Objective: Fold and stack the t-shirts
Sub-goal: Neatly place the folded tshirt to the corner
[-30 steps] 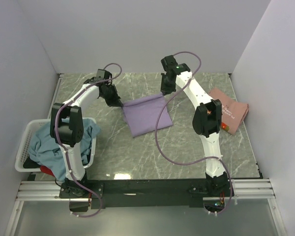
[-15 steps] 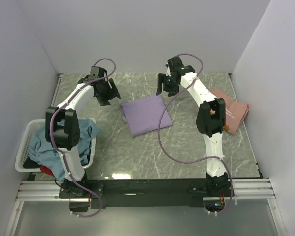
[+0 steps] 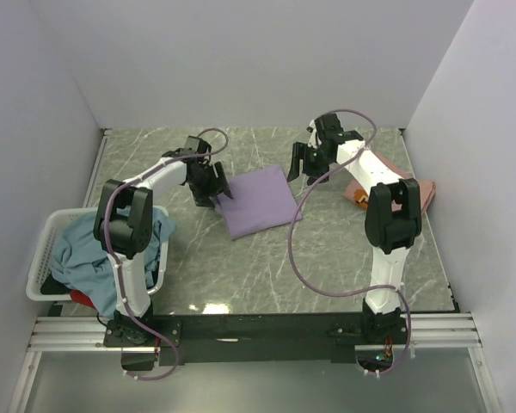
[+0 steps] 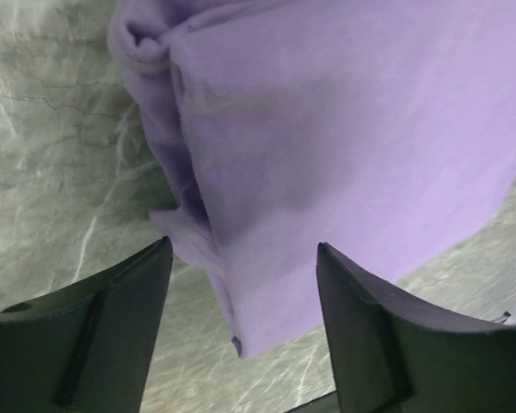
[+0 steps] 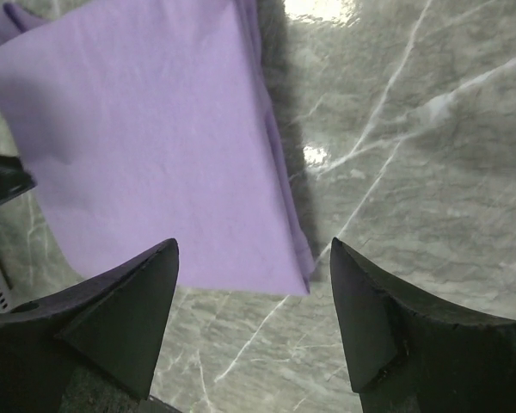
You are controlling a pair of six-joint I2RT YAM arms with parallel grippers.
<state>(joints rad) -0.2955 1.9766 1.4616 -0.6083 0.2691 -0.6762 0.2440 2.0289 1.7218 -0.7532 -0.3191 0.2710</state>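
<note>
The marble table [image 3: 327, 249] carries a white basket [image 3: 39, 258] at its left edge. A teal shirt [image 3: 73, 249] is heaped in the basket and hangs over the rim. The purple shirt [image 3: 258, 200] lies folded flat in the middle of the table, toward the far side. The pink shirt [image 3: 421, 191] lies near the right wall. A bit of red shirt [image 3: 82, 298] shows under the teal one. The left gripper [image 4: 241, 258] stands wide above the purple shirt's left edge, holding nothing. The right gripper [image 5: 254, 254], also wide and empty, is above its right edge.
</note>
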